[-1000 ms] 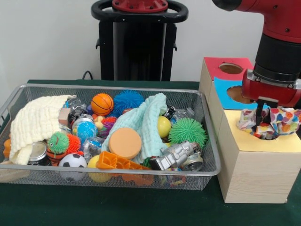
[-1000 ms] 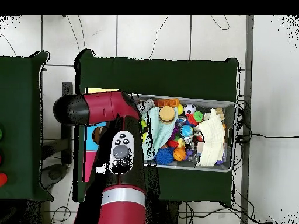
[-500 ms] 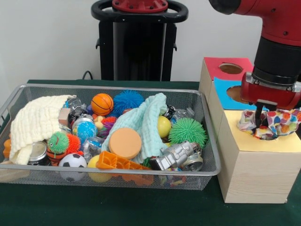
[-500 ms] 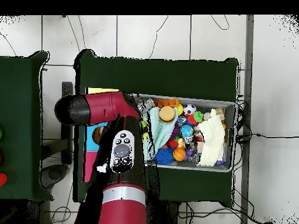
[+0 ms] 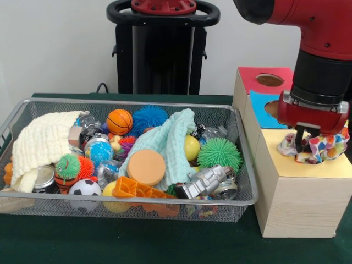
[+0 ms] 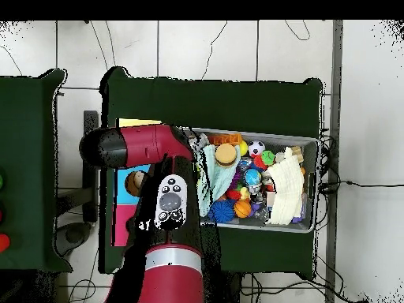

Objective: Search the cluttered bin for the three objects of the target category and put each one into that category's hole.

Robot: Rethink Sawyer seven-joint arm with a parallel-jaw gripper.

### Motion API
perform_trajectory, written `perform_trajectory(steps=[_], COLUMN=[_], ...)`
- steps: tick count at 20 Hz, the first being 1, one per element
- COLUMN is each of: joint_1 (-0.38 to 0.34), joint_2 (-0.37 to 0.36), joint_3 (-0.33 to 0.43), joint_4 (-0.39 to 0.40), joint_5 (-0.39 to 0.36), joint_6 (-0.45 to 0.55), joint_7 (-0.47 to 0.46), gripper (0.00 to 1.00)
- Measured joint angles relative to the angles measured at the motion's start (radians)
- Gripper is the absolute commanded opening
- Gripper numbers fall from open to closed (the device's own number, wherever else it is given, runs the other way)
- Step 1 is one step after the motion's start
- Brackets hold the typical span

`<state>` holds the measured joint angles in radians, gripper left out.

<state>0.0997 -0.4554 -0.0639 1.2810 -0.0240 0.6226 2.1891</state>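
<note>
While the gripper (image 5: 300, 144) is hanging over the yellow panel (image 5: 319, 168), a spotted cloth (image 5: 319, 148) is bunching there. Its grip is probably closed on the cloth, though I cannot tell. A green cover (image 5: 110, 242) is lying under the bin (image 5: 137, 204), beside a white wall (image 5: 55, 44).

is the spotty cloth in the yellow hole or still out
Partly in: the cloth bunches over the yellow panel around the hole, most of it above, under the gripper.

I can read no text, label, brand or number anywhere here. The only marks I find are patterns: black seam lines on the small orange basketball (image 5: 119, 121) and black patches on the small soccer ball (image 5: 84, 188), both in the wire mesh bin (image 5: 242, 201). Neither carries lettering.
</note>
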Motion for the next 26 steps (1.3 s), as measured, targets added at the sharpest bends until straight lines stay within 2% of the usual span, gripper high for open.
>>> perform_trajectory(steps=[13,18,22,26], joint_1=[-0.048,-0.070,-0.095,-0.105], joint_2=[0.004,0.018,0.046,0.042], joint_3=[0.057,0.081,0.095,0.109], joint_4=[0.017,0.034,0.052,0.060], joint_5=[-0.001,-0.001,-0.002,-0.014], joint_6=[-0.039,-0.085,-0.169,-0.193], joint_7=[0.000,0.000,0.000,0.000], gripper=[0.00,0.00,0.00,0.00])
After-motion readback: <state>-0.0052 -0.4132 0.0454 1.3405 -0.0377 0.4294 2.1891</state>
